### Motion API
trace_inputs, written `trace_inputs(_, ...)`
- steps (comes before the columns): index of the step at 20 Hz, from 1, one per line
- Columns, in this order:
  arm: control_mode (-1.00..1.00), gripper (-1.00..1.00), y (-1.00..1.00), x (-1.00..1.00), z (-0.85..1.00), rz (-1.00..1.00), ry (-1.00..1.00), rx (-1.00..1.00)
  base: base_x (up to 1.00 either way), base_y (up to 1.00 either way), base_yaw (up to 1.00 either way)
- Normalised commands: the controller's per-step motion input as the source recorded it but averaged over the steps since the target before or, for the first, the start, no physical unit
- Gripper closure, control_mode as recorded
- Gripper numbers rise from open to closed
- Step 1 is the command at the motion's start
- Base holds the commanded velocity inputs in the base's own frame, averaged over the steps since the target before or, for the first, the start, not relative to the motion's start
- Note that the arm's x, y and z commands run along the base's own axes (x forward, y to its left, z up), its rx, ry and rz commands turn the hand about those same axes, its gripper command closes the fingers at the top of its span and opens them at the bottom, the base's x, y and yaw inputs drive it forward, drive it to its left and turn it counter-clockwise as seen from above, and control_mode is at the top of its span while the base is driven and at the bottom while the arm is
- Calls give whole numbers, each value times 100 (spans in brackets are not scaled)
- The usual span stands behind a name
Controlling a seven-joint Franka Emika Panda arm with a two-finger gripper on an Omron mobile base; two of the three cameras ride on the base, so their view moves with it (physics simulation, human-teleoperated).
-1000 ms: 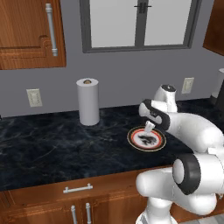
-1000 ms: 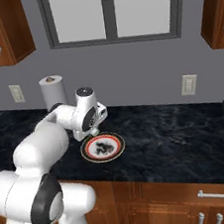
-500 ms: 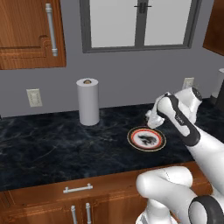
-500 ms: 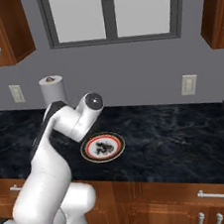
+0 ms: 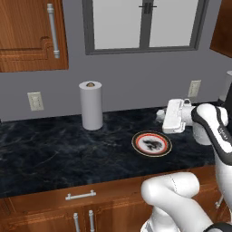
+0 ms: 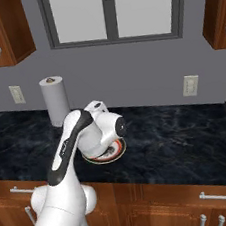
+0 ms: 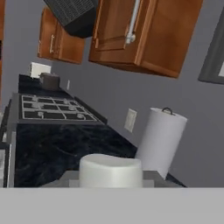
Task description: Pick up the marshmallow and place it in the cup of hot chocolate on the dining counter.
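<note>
Between dark jaws sits a soft white stubby marshmallow (image 7: 110, 169).

The marshmallow (image 7: 110, 170), a white stubby cylinder, sits upright between the claw's (image 7: 111, 177) finger tips.

The white arm bends sideways above the counter, hand turned level and pointing left. The gripper (image 7: 110, 175) is clamped on the marshmallow (image 7: 110, 170), which sits squeezed between its two dark tips.

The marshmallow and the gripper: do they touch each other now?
Touching. In the hand view the marshmallow sits gripped between the gripper fingertips, lifted off the plate.
</note>
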Motion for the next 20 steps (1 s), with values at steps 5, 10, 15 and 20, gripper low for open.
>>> trace_inputs(5, -100, 100, 12, -18, 14, 16, -6, 34, 0, 0, 0)
trace_inputs(10, -100, 100, 0, -4, 27, 30, 5, 2, 0, 0, 0)
trace_inputs(15, -100, 100, 0, -3, 16, 40, 7, -2, 0, 0, 0)
trace_inputs(20, -100, 100, 0, -17, 1, 36, -1, 0, 0, 0, 0)
